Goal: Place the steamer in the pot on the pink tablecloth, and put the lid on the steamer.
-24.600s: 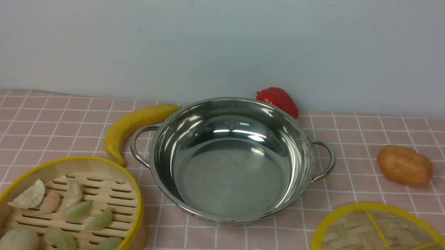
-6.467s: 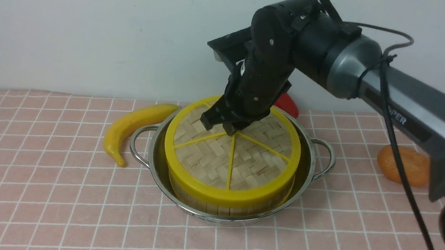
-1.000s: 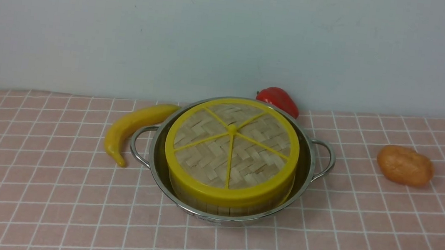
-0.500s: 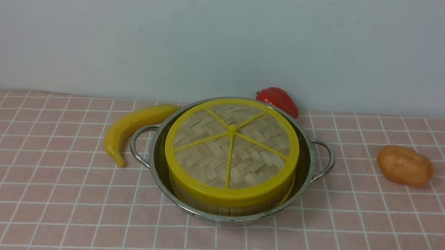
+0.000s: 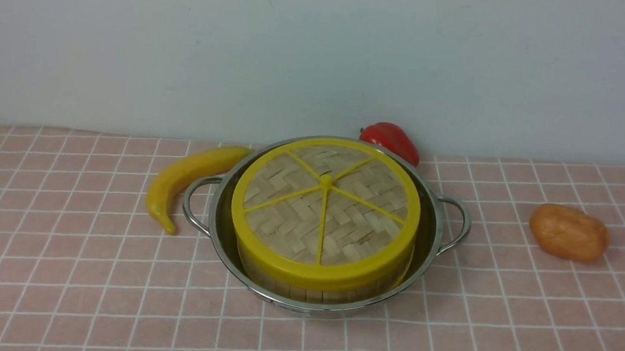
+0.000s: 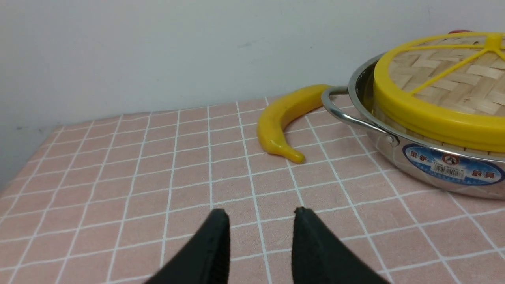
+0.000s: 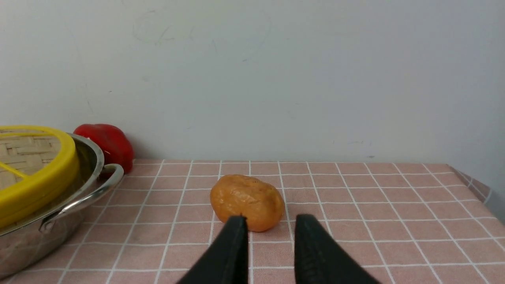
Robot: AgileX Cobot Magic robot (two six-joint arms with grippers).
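Pale wall behind counter with pink white-grid tablecloth (image 5: 72, 266). Shiny steel two-handled pot (image 5: 449, 217) on it holds bamboo yellow-rimmed steamer (image 5: 276, 283), flat woven yellow-spoked lid (image 5: 325, 207) on top. Lid likely light, stiff; grip by rim. My left end effector (image 6: 258, 215) and right end effector (image 7: 270, 219) spread, empty, away from pot.

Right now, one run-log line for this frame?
stage: done | steamer in pot, lid on | pot on pink tablecloth | left gripper open, empty | right gripper open, empty

Lid (image 6: 446, 88) on steamer in pot (image 6: 434, 165); banana (image 6: 286, 120) beside handle; left tool (image 6: 258, 215) parted, empty, above cloth (image 6: 118, 177).
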